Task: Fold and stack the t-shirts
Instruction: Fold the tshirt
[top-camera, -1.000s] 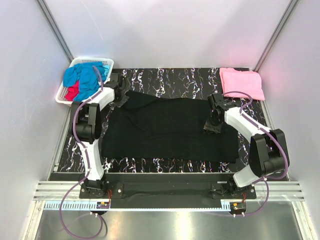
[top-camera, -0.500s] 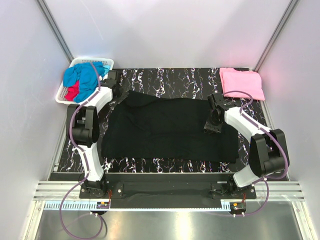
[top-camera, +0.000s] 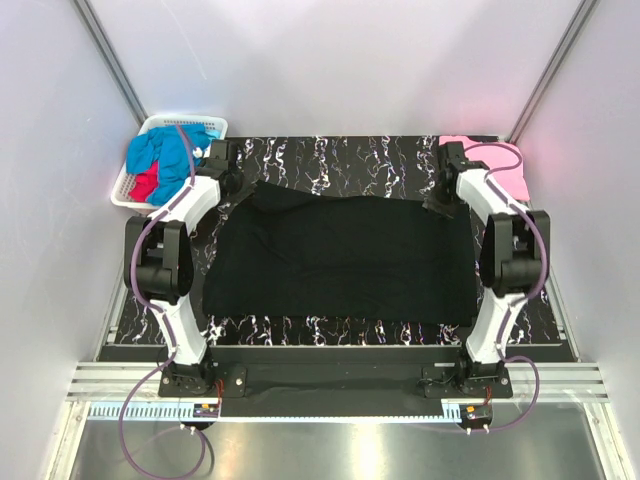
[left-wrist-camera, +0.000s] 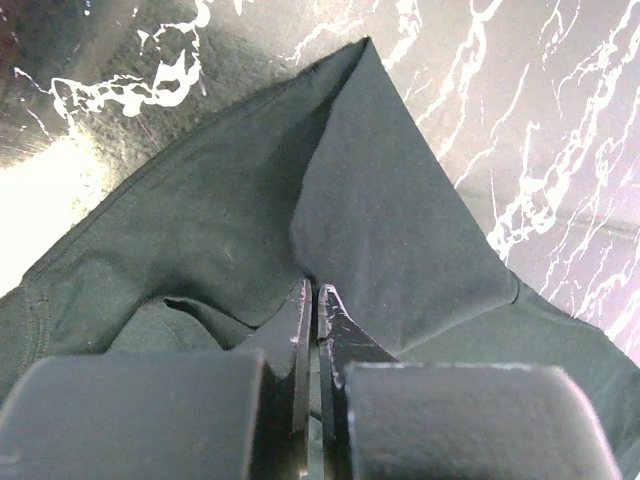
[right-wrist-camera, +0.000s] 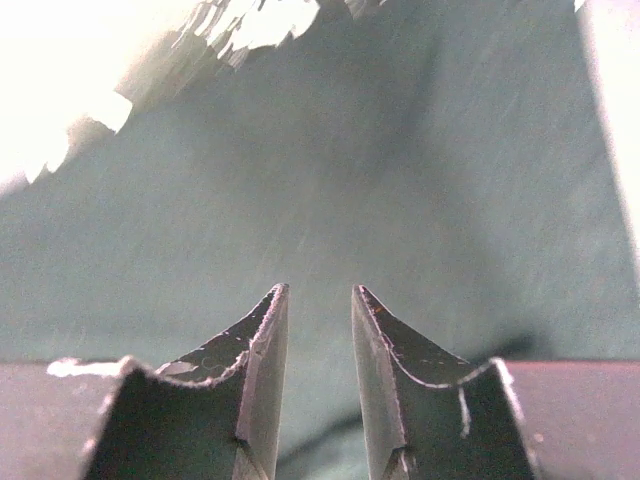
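Observation:
A large black t-shirt (top-camera: 340, 255) lies spread flat over the marbled table. My left gripper (top-camera: 237, 190) is at its back left corner, shut on a raised fold of the black cloth (left-wrist-camera: 380, 200); the closed fingertips (left-wrist-camera: 315, 290) pinch the fold. My right gripper (top-camera: 441, 203) hovers at the shirt's back right corner, jaws open (right-wrist-camera: 318, 292), with only black cloth (right-wrist-camera: 400, 180) behind the gap. A folded pink t-shirt (top-camera: 519, 178) lies at the back right, partly hidden by the right arm. Bright blue (top-camera: 165, 150) and red (top-camera: 147, 186) t-shirts are bunched in the basket.
The white slotted basket (top-camera: 215, 122) stands at the back left corner, just beyond the left arm. Bare marbled table (top-camera: 350, 155) runs along the back behind the black shirt. Pale walls close in on both sides.
My right arm has swung from the middle of the black shirt's right part to its back right corner, and its jaws have widened. The shirt's right side now lies flatter. The left gripper closed fully.

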